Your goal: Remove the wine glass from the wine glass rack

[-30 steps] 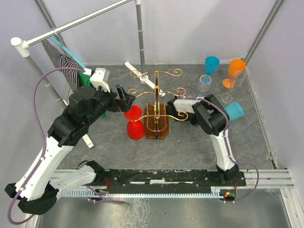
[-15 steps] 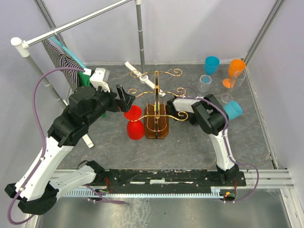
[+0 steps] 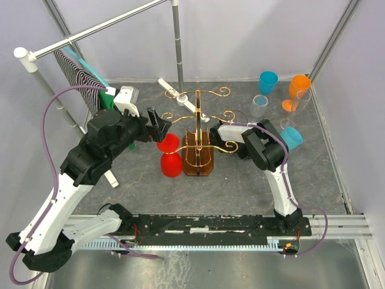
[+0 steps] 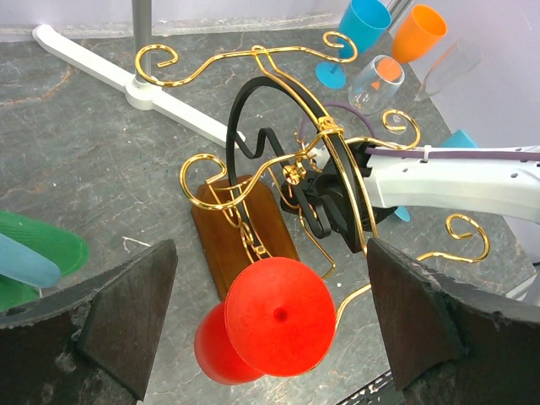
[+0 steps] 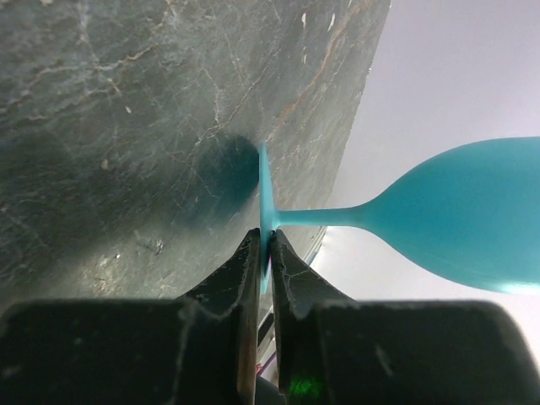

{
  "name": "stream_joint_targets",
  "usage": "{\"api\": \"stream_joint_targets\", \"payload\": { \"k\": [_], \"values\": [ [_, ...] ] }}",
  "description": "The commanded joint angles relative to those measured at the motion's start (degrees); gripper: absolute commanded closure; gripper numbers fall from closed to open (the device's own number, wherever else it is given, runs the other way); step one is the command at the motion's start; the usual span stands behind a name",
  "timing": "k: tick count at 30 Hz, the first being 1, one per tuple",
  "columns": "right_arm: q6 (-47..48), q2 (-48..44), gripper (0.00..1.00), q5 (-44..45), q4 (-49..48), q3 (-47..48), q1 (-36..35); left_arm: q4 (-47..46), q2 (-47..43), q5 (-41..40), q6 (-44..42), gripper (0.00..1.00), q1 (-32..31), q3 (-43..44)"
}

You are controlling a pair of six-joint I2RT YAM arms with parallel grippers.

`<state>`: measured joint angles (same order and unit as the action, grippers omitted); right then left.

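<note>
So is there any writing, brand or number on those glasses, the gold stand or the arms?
None can be read. The red glass, the gold wire rack, the teal glass and the white arm casing show no words, labels or numbers.

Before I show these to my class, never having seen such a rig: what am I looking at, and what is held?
Two robot arms are bolted to a table. One picture looks down from above; two come from cameras on the wrists. A gold rack carries a red glass hanging upside down; the open left gripper faces it, holding nothing. The right gripper has its fingers either side of the foot of a blue glass; whether they pinch it is unclear. An orange glass stands far right.
</note>
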<state>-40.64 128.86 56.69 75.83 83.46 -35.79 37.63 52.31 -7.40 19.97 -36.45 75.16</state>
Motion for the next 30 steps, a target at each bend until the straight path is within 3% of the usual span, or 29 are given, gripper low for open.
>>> {"api": "stream_joint_targets", "payload": {
  "k": [1, 19, 30],
  "values": [
    [-0.5, -0.22, 0.82, -2.51, -0.93, 1.67, -0.71, -1.55, -0.93, -0.2, -2.17, 0.01, 0.08, 0.87],
    [2.28, -3.36, 0.71, -7.14, -6.2, -4.46, -0.86, -2.33, -0.9, 0.77, -1.86, 0.01, 0.15, 0.14],
    [3.34, -6.16, 0.57, -9.18, -8.16, -7.75, -0.96, -2.71, -0.64, 1.07, -1.68, 0.01, 0.13, -0.27]
  ]
}}
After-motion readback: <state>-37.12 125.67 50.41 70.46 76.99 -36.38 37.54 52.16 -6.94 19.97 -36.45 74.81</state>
